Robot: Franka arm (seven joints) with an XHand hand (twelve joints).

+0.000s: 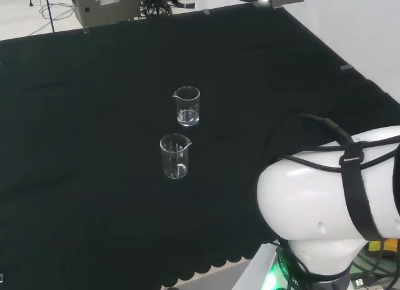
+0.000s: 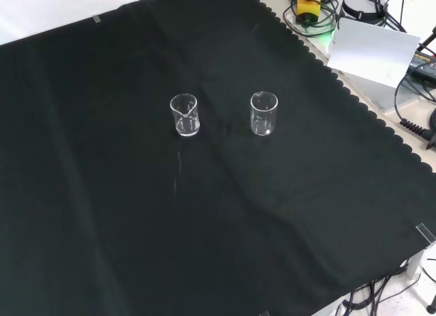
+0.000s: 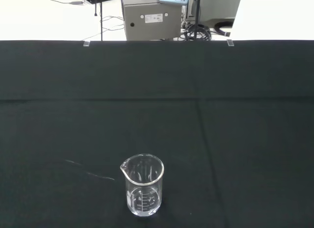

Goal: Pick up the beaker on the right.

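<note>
Standing apart: two beakers (image 2: 184, 115) (image 2: 263, 114)

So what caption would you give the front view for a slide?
Two clear glass beakers stand upright, side by side and apart, on a black cloth covering the bench.

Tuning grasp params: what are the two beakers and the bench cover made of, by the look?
Both beakers, right and left in the front view: clear, glossy, thin-walled, with bright rim highlights; glass or hard plastic, can't tell which. The wrist view shows printed graduations on one beaker. Bench cover: matte black cloth, with soft creases and a scalloped edge.
</note>
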